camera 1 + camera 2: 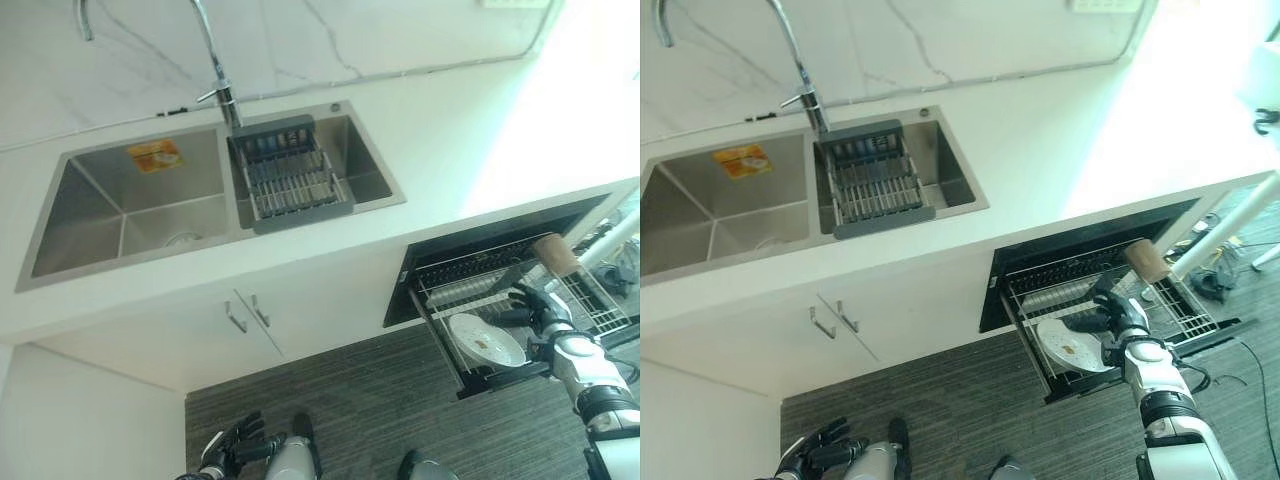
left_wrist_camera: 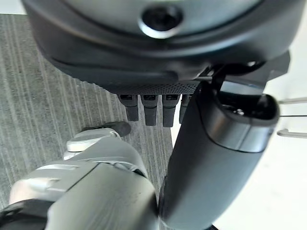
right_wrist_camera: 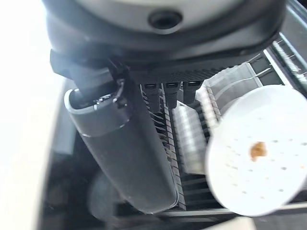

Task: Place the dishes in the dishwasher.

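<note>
- Where the dishwasher rack (image 1: pixel 600 310) is pulled out below the desk (image 1: pixel 430 130), a white plate (image 1: pixel 486 340) lies nearly flat in its front part, with a small brown speck on its face.
- Right robot hand (image 1: pixel 535 305) hovers just above the rack beside the plate, its fingers (image 3: pixel 170 93) relaxed and holding nothing; the plate sits free of it.
- No other dishes stand in the wire slots behind the plate.
- A brown cork-like cylinder rests on the right side of the rack, with a white table leg beyond it.
- Left robot hand (image 1: pixel 232 445) hangs low over the grey striped floor (image 1: pixel 370 400), fingers loosely curled, empty.
- Further left, a double steel sink (image 1: pixel 130 200) is set in the desk, with a dark drainer basket (image 1: pixel 290 175) in its right bowl and a tall tap (image 1: pixel 222 70) behind.
- Two cabinet handles (image 1: pixel 247 315) show below the sink.
</note>
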